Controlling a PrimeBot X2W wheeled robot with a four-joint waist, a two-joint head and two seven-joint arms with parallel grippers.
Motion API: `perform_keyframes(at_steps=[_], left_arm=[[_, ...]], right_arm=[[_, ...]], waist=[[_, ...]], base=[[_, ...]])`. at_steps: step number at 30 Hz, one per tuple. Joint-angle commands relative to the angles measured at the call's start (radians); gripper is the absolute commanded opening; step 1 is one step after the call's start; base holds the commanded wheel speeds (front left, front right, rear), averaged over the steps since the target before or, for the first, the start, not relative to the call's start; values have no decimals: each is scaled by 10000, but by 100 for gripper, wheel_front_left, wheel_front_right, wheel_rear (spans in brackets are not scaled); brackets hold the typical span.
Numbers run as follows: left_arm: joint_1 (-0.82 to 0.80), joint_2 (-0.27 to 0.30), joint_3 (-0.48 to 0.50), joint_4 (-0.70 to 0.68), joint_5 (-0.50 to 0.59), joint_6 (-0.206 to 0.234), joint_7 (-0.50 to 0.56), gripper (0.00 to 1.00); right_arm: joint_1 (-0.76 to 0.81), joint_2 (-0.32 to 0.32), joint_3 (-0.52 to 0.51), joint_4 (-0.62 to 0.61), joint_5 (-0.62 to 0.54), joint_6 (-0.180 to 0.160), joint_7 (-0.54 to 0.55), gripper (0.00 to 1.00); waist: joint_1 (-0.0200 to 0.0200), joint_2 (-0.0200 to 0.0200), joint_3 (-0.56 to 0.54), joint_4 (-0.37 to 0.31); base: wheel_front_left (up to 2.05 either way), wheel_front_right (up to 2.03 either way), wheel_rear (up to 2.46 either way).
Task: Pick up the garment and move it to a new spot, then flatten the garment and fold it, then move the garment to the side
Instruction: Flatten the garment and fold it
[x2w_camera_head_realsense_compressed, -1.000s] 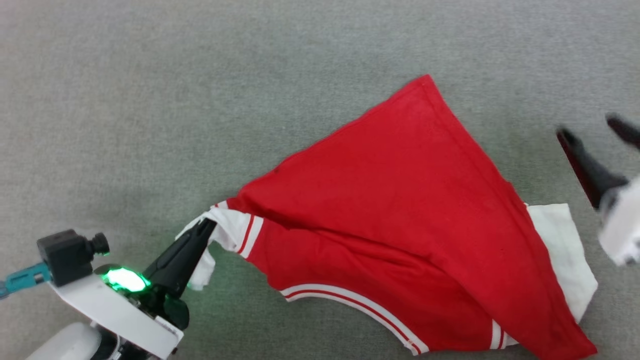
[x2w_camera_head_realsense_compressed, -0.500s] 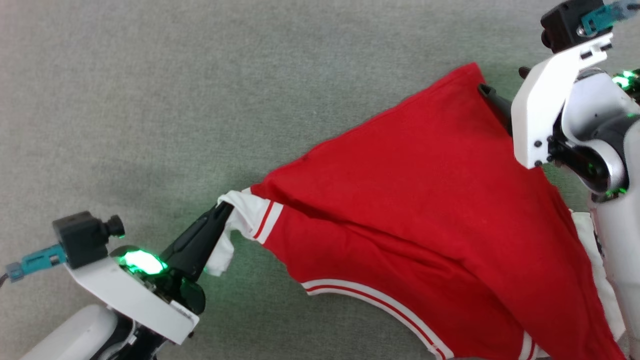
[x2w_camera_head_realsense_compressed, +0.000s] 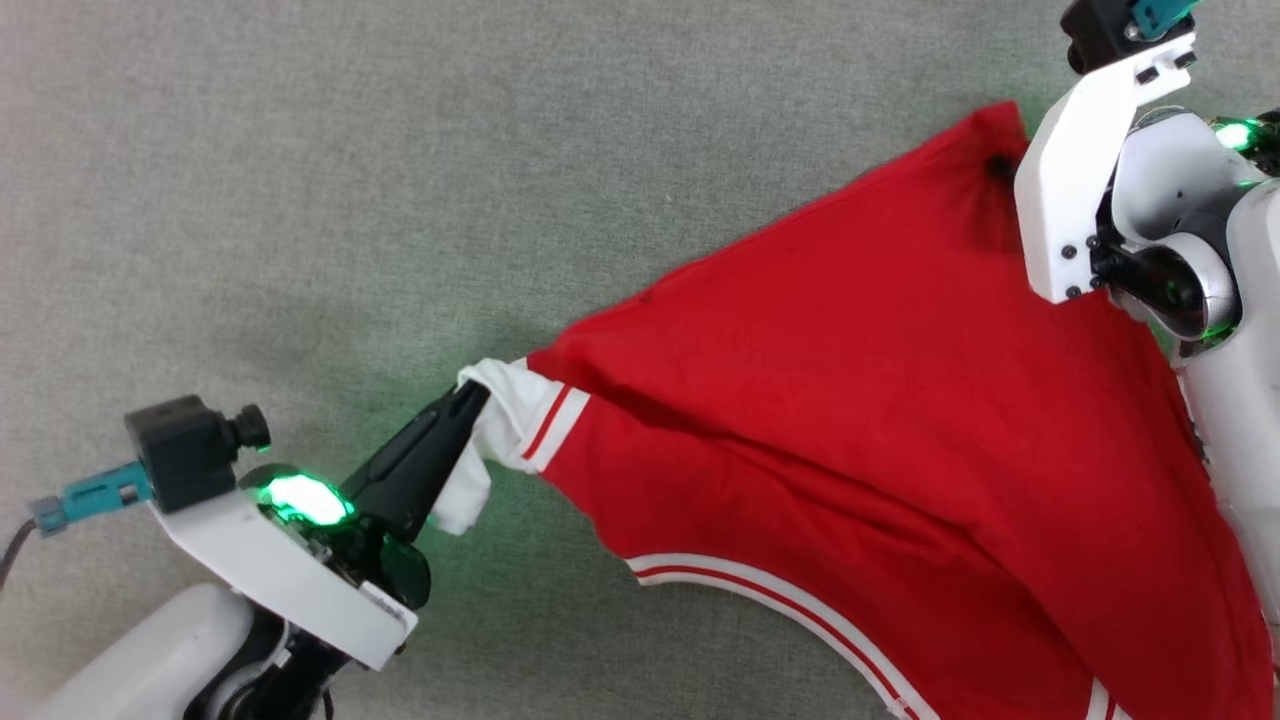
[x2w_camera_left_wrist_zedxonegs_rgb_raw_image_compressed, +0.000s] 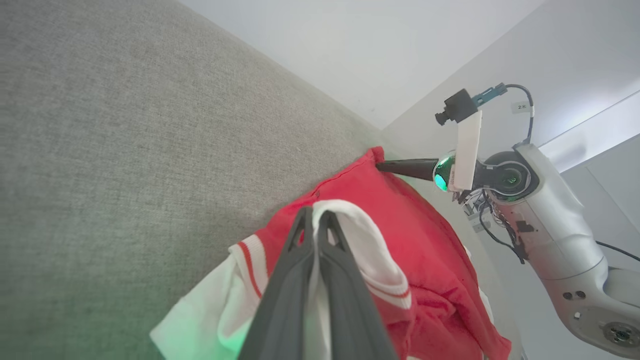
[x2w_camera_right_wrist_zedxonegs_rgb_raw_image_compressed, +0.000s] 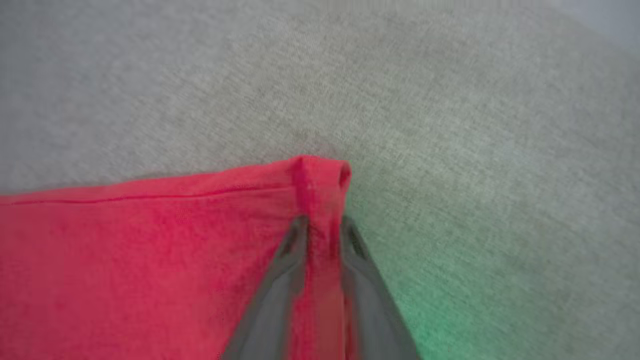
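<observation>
Red shirt (x2w_camera_head_realsense_compressed: 850, 400) lies on the grey surface (x2w_camera_head_realsense_compressed: 300, 150), centre to lower right of the head view. Left claw (x2w_camera_head_realsense_compressed: 473, 398) is pinched tight on the white sleeve (x2w_camera_head_realsense_compressed: 515, 420) at lower left. Right claw (x2w_camera_right_wrist_zedxonegs_rgb_raw_image_compressed: 322, 225) clamps the hem corner (x2w_camera_right_wrist_zedxonegs_rgb_raw_image_compressed: 322, 172) at upper right. The shirt's long axis runs diagonally between them, so the next move is likely a pull apart along that line.

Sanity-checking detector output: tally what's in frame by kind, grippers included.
garment: 1
grippers: 2 (left gripper, right gripper)
Total: 3
</observation>
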Motion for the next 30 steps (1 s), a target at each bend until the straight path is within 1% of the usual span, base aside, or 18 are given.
perform_keyframes(at_steps=[1,4,6,8,10,12,14,17,19,24,28,30], left_arm=[[-128,52,-32,28,32,22,11,0],[-347,315,-131,10,-165,21,9,0],[-657,670,-139,-21,-292,22,9,0],[-1100,942,-75,14,-640,22,9,0],[-1725,1291,25,278,-898,22,71,0],[-2480,1365,177,638,-1341,22,270,0],[-3352,1415,372,1208,-1554,22,607,0],[-4671,1198,562,2186,-1830,24,1180,0],[-5649,917,619,2844,-1945,24,1615,0],[-8172,274,570,4540,-1718,25,2646,0],[-10014,-243,615,5959,-1488,31,2909,0],[-10863,-476,683,6686,-1347,35,2826,0]], right_arm=[[238,36,-9,302,-54,6,-55,0],[-195,-5,-861,391,-350,-3,-870,0],[-432,119,-1398,497,-547,-1,-1421,0],[-640,253,-2040,609,-765,-1,-1999,0],[-878,364,-2694,735,-1005,-1,-2579,0],[-1165,468,-3287,858,-1293,-1,-3120,0],[-1467,542,-3844,967,-1659,-3,-3637,0],[-1896,897,-4790,941,-2246,-3,-4402,0],[-2340,1127,-5341,867,-2608,-4,-4850,0],[-3628,1669,-6602,680,-3540,-6,-5735,0],[-4826,1970,-7479,648,-4100,-12,-6230,0],[-5429,2076,-7831,798,-4391,-14,-6402,0]], waist=[[0,0,-43,-17],[0,0,-209,-51],[0,0,-354,-79],[0,0,-503,-120],[0,0,-647,-171],[0,0,-766,-234],[0,0,-820,-312],[0,0,-810,-454],[0,0,-707,-582],[0,0,-224,-955],[0,0,231,-1219],[0,0,442,-1334]], base=[[0,0,0],[0,0,0],[0,0,0],[0,0,0],[0,0,0],[0,0,0],[0,0,0],[0,0,0],[0,0,0],[0,0,0],[0,0,0],[0,0,0]])
